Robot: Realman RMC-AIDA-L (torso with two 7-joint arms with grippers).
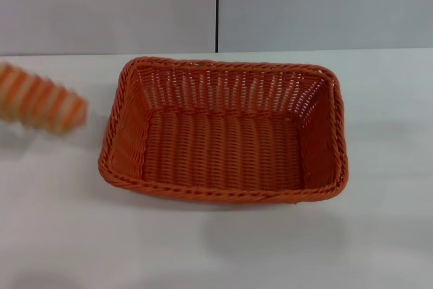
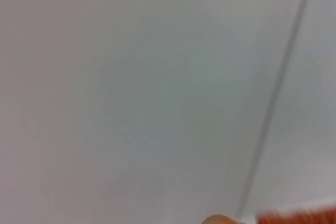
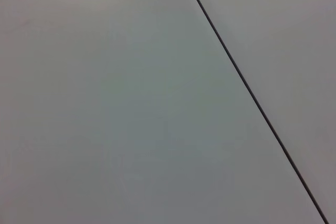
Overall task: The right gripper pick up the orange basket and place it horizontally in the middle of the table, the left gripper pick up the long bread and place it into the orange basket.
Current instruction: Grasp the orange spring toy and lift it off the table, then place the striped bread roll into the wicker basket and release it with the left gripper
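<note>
The orange basket (image 1: 216, 196) lies lengthwise in the middle of the white table (image 1: 203, 248), open side up, with nothing inside. The long bread (image 1: 40, 105), striped orange and cream, shows blurred at the far left, left of the basket and apart from it. It seems to hang above the table, with a faint shadow under it. What holds it is hidden beyond the picture's edge. Neither gripper shows in any view. In the left wrist view a pale rounded tip (image 2: 220, 220) and an orange blur (image 2: 299, 216) sit at the edge; I cannot tell what they are.
A grey wall (image 1: 108, 5) with a dark vertical seam (image 1: 217, 5) stands behind the table. Both wrist views show mostly this wall and seam (image 3: 252, 98). Bare tabletop runs in front of and to the right of the basket.
</note>
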